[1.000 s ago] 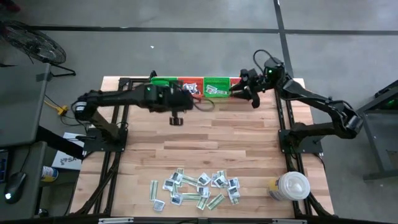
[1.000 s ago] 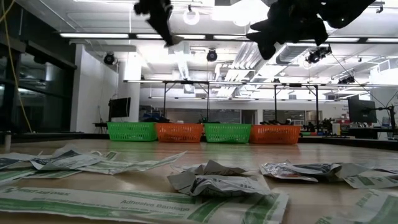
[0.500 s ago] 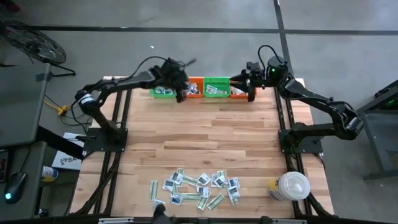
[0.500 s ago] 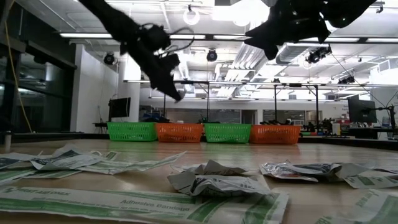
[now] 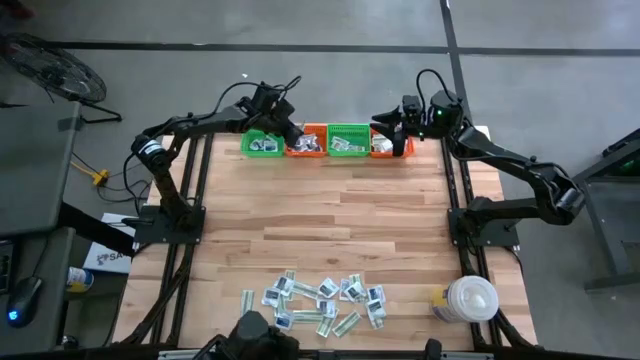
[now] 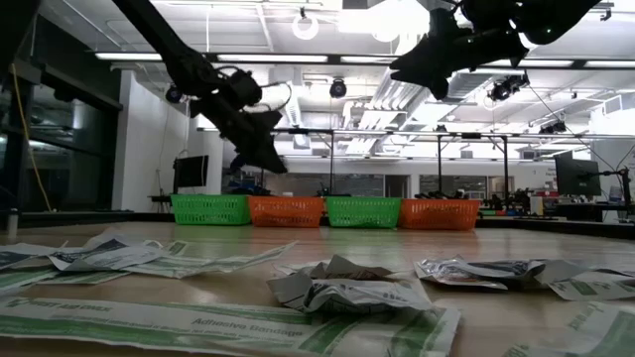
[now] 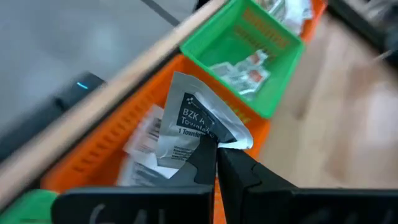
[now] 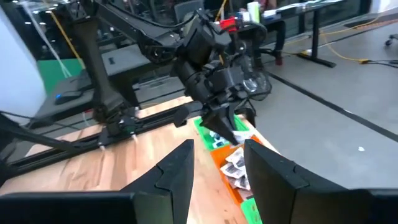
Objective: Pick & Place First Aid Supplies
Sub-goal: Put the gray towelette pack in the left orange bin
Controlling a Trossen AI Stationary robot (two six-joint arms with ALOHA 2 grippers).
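Note:
Four small baskets stand in a row at the table's far edge: green, orange, green, orange, each with packets inside. My left gripper hangs over the left orange basket, shut on a white-grey towelette packet. My right gripper is open and empty above the right end of the row. A pile of loose packets and pale-green strips lies flat near the table's near edge. My left gripper pinches the packet between its two fingertips at one crumpled edge. The rest of the packet sticks out past the fingertips. It is lifted clear, above the orange basket.
A big white round lidded container stands at the near right corner. Bare wood spans the table's middle between baskets and pile. In the low view the pile fills the foreground and the baskets line the far edge.
My left gripper has carried the packet from over the table's far middle toward the far edge and now hangs over the left orange basket, still shut. My right gripper has moved a little toward the far edge, staying above the right end of the row.

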